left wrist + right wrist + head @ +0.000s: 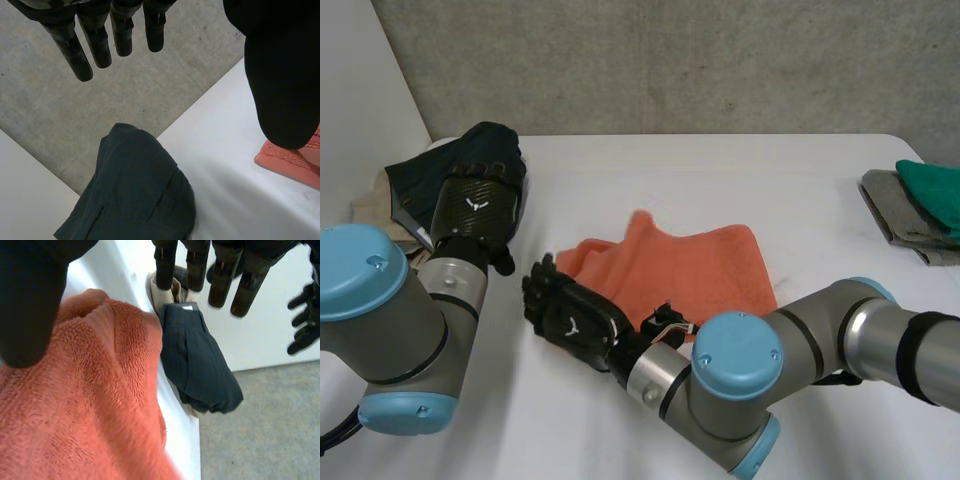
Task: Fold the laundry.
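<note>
Orange terry towel (700, 265) lies rumpled, nubby, near smooth dark folded garment (135, 190).

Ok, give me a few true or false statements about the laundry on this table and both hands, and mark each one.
1. The left hand is open and holds nothing. True.
2. The right hand grips the towel. False: its fingers are straight, and the towel lies under its palm, ungrasped.
3. A green cloth lies on a grey cloth at the table's right side. True.
4. The dark garment lies on the towel. False: it sits apart from the towel, at the table's far left corner.
</note>
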